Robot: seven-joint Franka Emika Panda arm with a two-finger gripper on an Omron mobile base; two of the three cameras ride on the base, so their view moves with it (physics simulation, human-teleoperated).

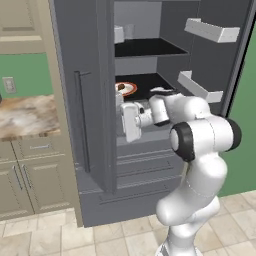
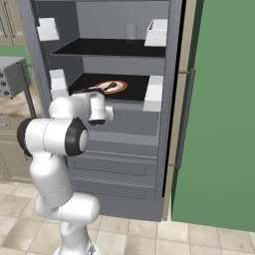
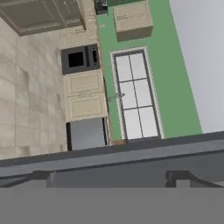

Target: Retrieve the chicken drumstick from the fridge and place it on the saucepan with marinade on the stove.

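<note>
Standing before the fridge [image 1: 87,100], whose right door is swung wide while the left one is partly open, its long bar handle [image 1: 82,120] facing the room. On the lower dark shelf [image 2: 134,79] sits a white plate [image 1: 129,90] carrying the chicken drumstick [image 2: 110,85], a dark brown lump, towards the front of the shelf. White door bins [image 1: 210,30] line the right door, one high and one lower. On the upper shelf at the back stands a pale translucent cup [image 2: 130,31]. Two drawers [image 2: 114,169] run across the fridge below the shelves.

Arm is folded in front of the open compartment, forearm level, wrist at about the height of the lower shelf and just outside its front edge. Gripper [image 3: 111,177]: in the hand view both dark fingertips [image 3: 181,177] stand far apart with nothing between them, so jaws released. That view looks sideways across the room at a green wall, a tall glazed door [image 3: 135,96] and beige cabinets [image 3: 85,94], with a dark grey fridge edge just beyond the tips
</note>
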